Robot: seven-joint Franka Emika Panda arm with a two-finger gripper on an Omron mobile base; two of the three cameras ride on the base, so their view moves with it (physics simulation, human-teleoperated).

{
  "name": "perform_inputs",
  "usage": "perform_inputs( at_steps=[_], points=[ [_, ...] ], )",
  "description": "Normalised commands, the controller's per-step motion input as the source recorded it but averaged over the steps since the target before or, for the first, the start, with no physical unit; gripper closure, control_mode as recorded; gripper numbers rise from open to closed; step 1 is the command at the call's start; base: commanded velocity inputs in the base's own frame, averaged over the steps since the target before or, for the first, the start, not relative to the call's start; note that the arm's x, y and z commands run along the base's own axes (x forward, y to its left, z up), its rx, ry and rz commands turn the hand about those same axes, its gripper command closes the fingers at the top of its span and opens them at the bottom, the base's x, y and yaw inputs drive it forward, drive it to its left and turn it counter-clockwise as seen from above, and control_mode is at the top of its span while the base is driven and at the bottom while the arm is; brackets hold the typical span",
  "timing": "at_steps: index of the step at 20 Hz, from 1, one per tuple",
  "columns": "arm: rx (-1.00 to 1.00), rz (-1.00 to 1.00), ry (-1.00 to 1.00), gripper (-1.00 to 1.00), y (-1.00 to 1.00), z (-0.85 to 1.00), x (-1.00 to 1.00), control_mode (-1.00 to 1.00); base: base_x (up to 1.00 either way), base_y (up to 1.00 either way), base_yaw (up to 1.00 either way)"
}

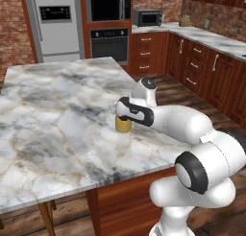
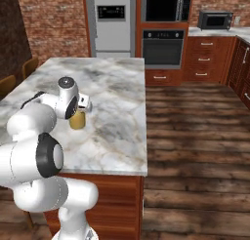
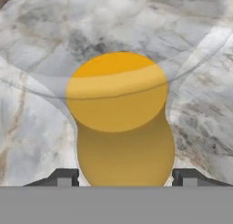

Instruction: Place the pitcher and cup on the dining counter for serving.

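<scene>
Claw (image 3: 123, 177) grips the pitcher (image 3: 120, 118) just above the table (image 1: 57, 115), its 2 fingertips (image 3: 63, 176) closed on either side; best to lower it onto the table before letting go.

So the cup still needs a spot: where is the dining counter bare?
The dining counter is bare from the pitcher toward the fridge end and the far long edge. It is crowded only at the pitcher, where the end effector grips it.
</scene>
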Motion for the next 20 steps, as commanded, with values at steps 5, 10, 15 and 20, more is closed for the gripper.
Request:
perform_inputs(
  at_steps=[5, 10, 15, 20],
  points=[
    [-0.02, 0.0, 0.0, 1.0, 0.18, -0.68, 0.09, -1.0, 0.0, 0.0, 0.0],
    [0.0, 0.0, -0.02, 1.0, 0.07, -0.64, 0.0, -1.0, 0.0, 0.0, 0.0],
    [0.0, 0.0, -0.04, 1.0, 0.0, -0.47, 0.0, -1.0, 0.0, 0.0, 0.0],
    [0.0, 0.0, -0.02, -1.0, 0.0, -0.12, 0.0, -1.0, 0.0, 0.0, 0.0]
  ],
)
